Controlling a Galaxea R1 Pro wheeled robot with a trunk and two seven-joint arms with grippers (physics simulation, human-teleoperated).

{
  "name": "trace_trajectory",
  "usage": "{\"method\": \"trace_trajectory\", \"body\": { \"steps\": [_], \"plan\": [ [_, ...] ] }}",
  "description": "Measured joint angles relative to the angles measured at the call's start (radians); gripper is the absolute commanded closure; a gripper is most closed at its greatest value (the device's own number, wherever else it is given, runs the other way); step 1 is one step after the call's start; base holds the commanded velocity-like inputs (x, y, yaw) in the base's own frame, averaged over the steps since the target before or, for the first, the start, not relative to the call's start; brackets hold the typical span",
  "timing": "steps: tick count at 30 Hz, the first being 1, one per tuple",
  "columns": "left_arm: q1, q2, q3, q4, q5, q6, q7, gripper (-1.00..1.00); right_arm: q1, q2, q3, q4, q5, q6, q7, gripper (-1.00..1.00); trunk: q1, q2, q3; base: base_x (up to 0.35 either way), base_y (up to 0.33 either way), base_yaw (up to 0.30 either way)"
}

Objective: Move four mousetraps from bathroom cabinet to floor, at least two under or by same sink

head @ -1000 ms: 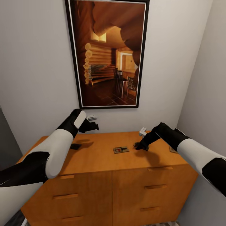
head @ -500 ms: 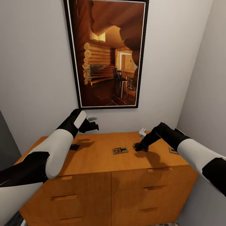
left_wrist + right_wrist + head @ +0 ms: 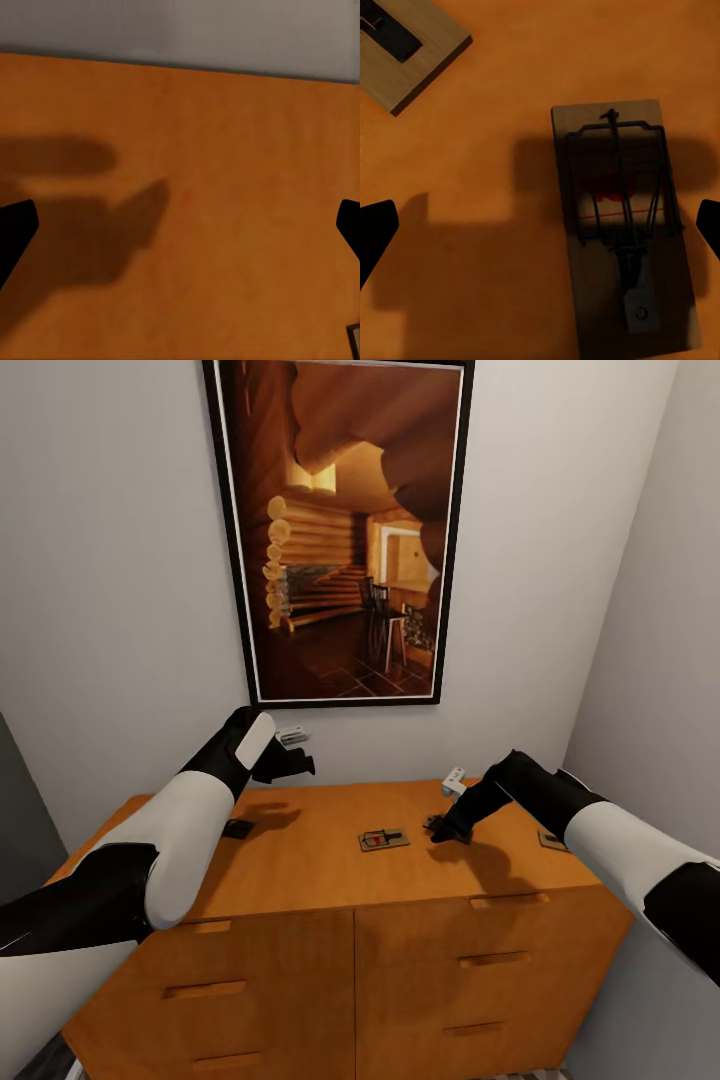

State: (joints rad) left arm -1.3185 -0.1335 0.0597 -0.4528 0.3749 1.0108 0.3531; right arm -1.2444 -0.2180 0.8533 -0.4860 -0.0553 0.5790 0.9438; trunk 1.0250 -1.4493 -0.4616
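The orange-brown cabinet (image 3: 300,870) stands against the wall, with mousetraps on its flat top. One mousetrap (image 3: 385,839) lies mid-top, a dark one (image 3: 238,827) at the left, another (image 3: 553,840) by the right edge. My right gripper (image 3: 440,825) hangs open just above the top, right of the middle trap. In the right wrist view a mousetrap (image 3: 622,225) with a red spot lies straight below that gripper (image 3: 540,229), nearer one fingertip (image 3: 709,225), and another trap (image 3: 405,45) lies off to the side. My left gripper (image 3: 290,763) hovers open over the back left; its wrist view (image 3: 180,225) shows bare wood.
A large framed picture (image 3: 340,530) hangs on the wall above the cabinet. A side wall (image 3: 660,660) closes in on the right, close to the cabinet's end. Drawer fronts with slim handles (image 3: 205,988) face me. A trap's corner (image 3: 354,337) peeks in the left wrist view.
The head view has shifted very slightly. Both arms and the mousetraps stay where they were.
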Motion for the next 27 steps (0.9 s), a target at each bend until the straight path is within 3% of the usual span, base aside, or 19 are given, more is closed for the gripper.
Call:
{"method": "trace_trajectory", "body": {
  "steps": [27],
  "plan": [
    [0.0,0.0,0.0,0.0,0.0,0.0,0.0,-1.0,0.0,0.0,0.0,0.0,0.0,0.0,0.0,-1.0,0.0,0.0,0.0,0.002,-0.001,0.0]
  ]
}}
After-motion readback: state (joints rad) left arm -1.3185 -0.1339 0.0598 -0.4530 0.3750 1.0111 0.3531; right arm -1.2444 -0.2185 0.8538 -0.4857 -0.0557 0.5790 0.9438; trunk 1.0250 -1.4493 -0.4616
